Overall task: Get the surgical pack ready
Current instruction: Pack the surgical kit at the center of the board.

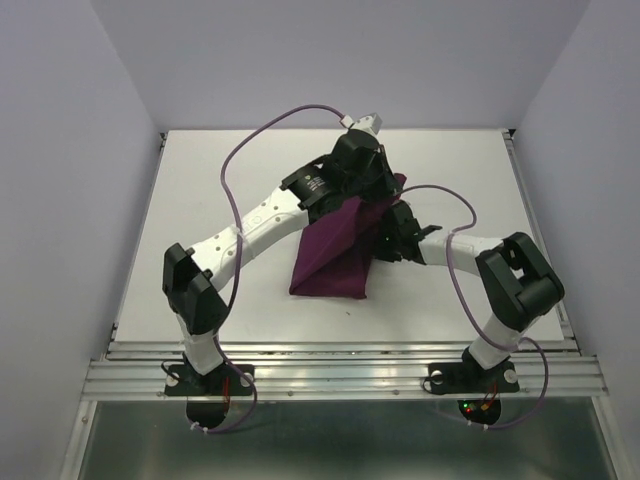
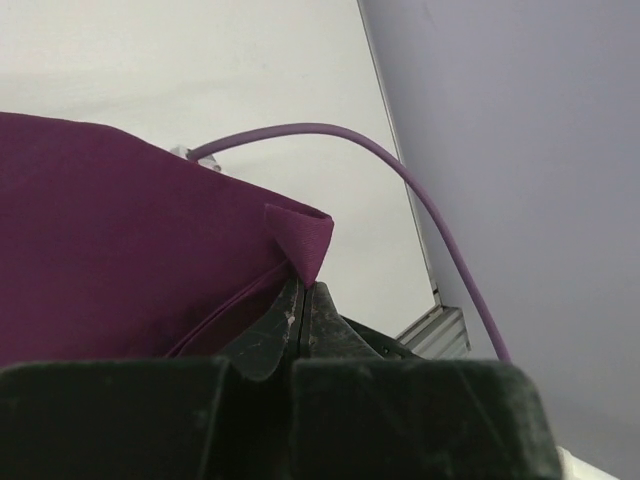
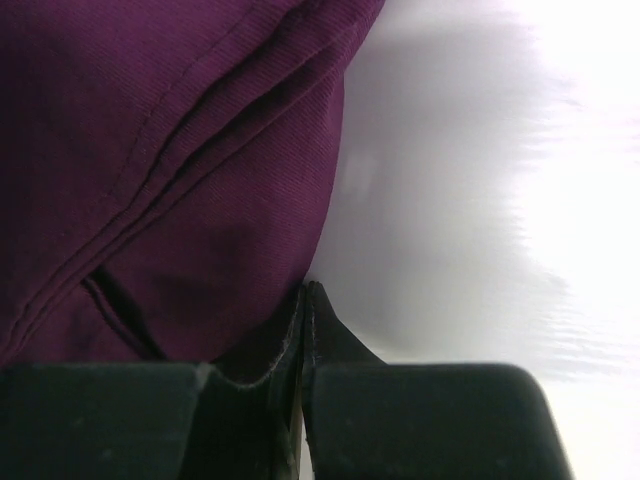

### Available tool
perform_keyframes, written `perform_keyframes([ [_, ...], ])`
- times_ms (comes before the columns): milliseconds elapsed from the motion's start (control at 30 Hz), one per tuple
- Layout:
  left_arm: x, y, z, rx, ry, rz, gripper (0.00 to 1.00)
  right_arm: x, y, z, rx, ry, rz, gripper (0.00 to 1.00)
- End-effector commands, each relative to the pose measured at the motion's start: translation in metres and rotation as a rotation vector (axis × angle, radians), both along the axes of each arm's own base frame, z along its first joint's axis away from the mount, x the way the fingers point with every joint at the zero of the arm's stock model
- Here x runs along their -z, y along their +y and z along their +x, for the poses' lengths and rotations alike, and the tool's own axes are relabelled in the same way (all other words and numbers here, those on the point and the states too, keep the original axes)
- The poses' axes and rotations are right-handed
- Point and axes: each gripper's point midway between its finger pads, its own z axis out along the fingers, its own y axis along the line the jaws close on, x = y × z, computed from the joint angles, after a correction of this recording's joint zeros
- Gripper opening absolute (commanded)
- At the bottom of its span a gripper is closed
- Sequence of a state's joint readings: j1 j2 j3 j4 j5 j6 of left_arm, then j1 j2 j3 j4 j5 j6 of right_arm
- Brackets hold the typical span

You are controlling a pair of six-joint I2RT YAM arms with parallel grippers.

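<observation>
Drape (image 1: 335, 255) tented mid-table (image 1: 200, 200); left gripper (image 2: 303, 292) pinched shut on its raised corner. Right gripper (image 3: 304, 295) closed at the cloth's edge, catch unclear. Advise carrying the corner across low and taut, so the fold lands square.

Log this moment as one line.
left gripper: shut on drape corner | right gripper: shut at drape edge, hold unclear | drape: peaked up off table

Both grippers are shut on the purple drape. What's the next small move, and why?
Probably carry the left gripper and right gripper together toward the near edge, laying the raised flap over. Both look shut on the purple drape, left on a corner, right at an edge. The cloth stands tented, fold unfinished.
</observation>
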State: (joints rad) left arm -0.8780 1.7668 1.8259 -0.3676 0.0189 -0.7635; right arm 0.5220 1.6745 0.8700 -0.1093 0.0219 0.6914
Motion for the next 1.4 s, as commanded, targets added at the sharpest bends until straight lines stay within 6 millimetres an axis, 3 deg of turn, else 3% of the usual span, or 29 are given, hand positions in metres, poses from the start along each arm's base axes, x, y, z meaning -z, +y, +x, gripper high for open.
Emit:
perform_keyframes([
  [0,-0.076,-0.015,-0.006,0.032,-0.11,-0.184,0.0,-0.014,0.035,0.015,-0.037,-0.039,0.084,0.01],
  [300,-0.068,-0.009,0.009,-0.097,-0.061,-0.215,0.0,-0.005,0.063,0.014,-0.075,-0.021,0.084,0.01],
  [467,-0.06,-0.016,0.013,-0.121,-0.011,-0.258,0.0,0.004,0.073,0.01,-0.086,0.005,0.088,0.01],
  [633,-0.045,-0.017,0.014,-0.121,0.017,-0.237,0.0,0.007,0.067,0.005,-0.06,0.015,0.082,0.01],
  [833,-0.033,0.007,0.023,-0.176,0.029,-0.234,0.0,0.0,0.064,0.002,-0.055,0.005,0.092,0.01],
  [967,-0.021,0.031,0.029,-0.227,0.042,-0.217,0.0,-0.006,0.049,0.001,-0.014,-0.027,0.049,0.05],
  [1133,-0.022,0.047,0.036,-0.257,0.027,-0.215,0.0,-0.016,0.032,-0.007,0.033,-0.058,0.033,0.19],
  [1233,-0.024,0.051,0.037,-0.263,0.017,-0.215,0.0,-0.02,0.015,-0.012,0.076,-0.081,-0.007,0.26],
  [1367,-0.023,0.046,0.036,-0.24,0.024,-0.224,0.0,-0.017,-0.029,-0.014,0.179,-0.105,-0.1,0.31],
])
